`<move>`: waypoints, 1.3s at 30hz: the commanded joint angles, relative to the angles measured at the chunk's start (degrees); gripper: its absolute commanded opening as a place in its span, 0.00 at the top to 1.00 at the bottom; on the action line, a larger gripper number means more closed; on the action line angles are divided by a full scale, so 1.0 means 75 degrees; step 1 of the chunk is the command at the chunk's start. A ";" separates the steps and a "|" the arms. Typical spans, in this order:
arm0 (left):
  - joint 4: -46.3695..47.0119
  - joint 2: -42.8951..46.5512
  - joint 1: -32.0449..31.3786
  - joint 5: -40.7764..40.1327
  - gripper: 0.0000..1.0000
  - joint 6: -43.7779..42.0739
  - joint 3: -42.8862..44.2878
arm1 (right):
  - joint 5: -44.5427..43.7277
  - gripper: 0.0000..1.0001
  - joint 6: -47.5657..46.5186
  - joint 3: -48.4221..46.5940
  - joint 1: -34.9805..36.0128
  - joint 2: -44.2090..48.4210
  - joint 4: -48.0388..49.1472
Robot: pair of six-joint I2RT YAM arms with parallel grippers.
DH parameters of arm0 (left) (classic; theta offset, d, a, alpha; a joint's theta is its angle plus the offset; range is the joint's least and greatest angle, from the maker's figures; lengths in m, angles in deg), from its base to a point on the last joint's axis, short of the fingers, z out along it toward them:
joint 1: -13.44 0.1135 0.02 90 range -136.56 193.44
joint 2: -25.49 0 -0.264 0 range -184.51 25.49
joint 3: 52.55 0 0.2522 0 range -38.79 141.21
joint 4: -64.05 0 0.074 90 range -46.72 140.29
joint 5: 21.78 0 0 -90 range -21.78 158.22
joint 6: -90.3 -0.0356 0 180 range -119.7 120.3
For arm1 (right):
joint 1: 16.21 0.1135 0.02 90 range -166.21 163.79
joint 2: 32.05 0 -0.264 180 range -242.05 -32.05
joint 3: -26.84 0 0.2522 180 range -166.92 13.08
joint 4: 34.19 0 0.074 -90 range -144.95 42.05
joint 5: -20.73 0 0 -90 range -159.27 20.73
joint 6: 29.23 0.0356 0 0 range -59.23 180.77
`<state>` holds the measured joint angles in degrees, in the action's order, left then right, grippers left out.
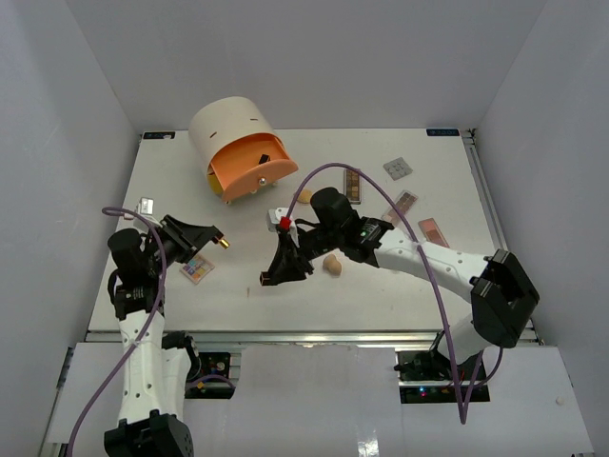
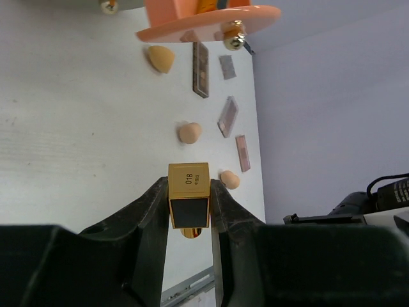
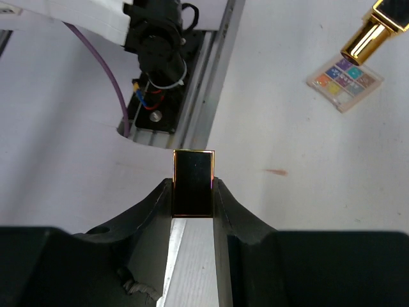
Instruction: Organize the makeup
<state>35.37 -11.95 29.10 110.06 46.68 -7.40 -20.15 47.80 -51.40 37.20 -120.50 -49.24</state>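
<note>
My left gripper [image 2: 189, 192] is shut on a gold square lipstick tube [image 2: 188, 182] marked 01B and holds it above the table's left side [image 1: 211, 236]. My right gripper [image 3: 193, 185] is shut on a small dark gold-edged case [image 3: 193, 179] and hovers mid-table near the front [image 1: 271, 276]. A small multicoloured palette [image 1: 197, 268] lies on the table's left side. Tan sponges [image 1: 332, 265] [image 1: 304, 196] lie mid-table; three show in the left wrist view [image 2: 189, 132]. A brown palette [image 1: 352, 185], a grey one [image 1: 397, 168] and two pink ones [image 1: 402, 206] [image 1: 433, 231] lie at the back right.
The round cream drawer unit [image 1: 233, 129] stands at the back left, its orange drawer [image 1: 252, 169] pulled open toward the table's middle. The table's front rail [image 3: 214, 70] and the left arm's base lie below my right gripper. A small red mark [image 3: 276, 171] is on the table.
</note>
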 commanded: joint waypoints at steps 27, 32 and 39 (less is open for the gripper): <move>0.6976 0.0746 -0.1673 -0.0546 1.00 0.3326 0.0207 | 0.1493 0.92 0.8214 0.0137 -0.1253 0.0313 0.7509; 0.7284 0.0672 -0.1829 -0.0594 1.00 0.3509 0.0153 | 0.1286 0.92 0.9109 0.0122 -0.1263 0.0052 0.8507; 0.7426 0.0631 -0.2133 -0.0681 1.00 0.3518 0.0026 | 0.0981 0.92 0.9486 -0.0048 -0.1257 -0.0281 0.8998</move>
<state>88.56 -7.02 14.81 106.32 72.67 -6.84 -10.51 114.99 -49.33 28.03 -121.63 10.91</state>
